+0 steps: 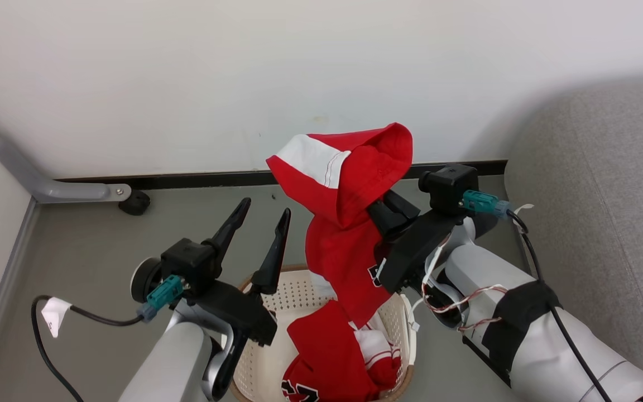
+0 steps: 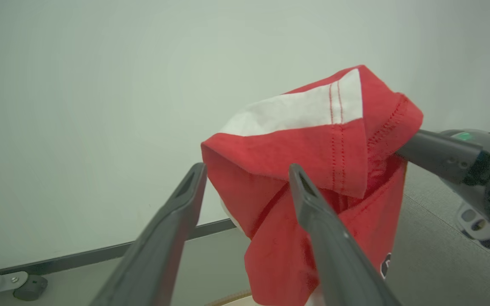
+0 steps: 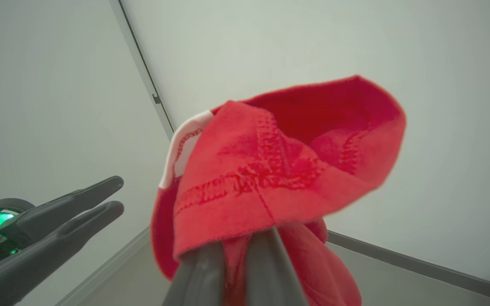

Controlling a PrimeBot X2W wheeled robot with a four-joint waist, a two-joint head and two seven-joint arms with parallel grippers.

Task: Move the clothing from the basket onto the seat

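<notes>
Fingers (image 3: 270,276) of the right gripper (image 3: 236,255) were found closed on a red jersey (image 1: 349,184), with cloth pinched between them and draped over their tips. The jersey was held raised above the basket (image 1: 291,298), in front of the pale wall (image 1: 187,84). Its white panel with red stitching faced up and to the left, and its lower part hung down toward the basket's right side. A dark print was partly visible near the lower edge. Whether the hanging end touched the clothing below could not be determined.

Left gripper (image 1: 265,207) was noted with its fingers spread apart and nothing between them. It stood over the basket's left rim, just beside the raised jersey and apart from it in the head view.

More red and white clothing (image 1: 327,352) lay bunched inside the basket, which stood on the grey floor (image 1: 92,245). The grey seat (image 1: 606,195) was recorded at the robot's right, beyond the right forearm.
</notes>
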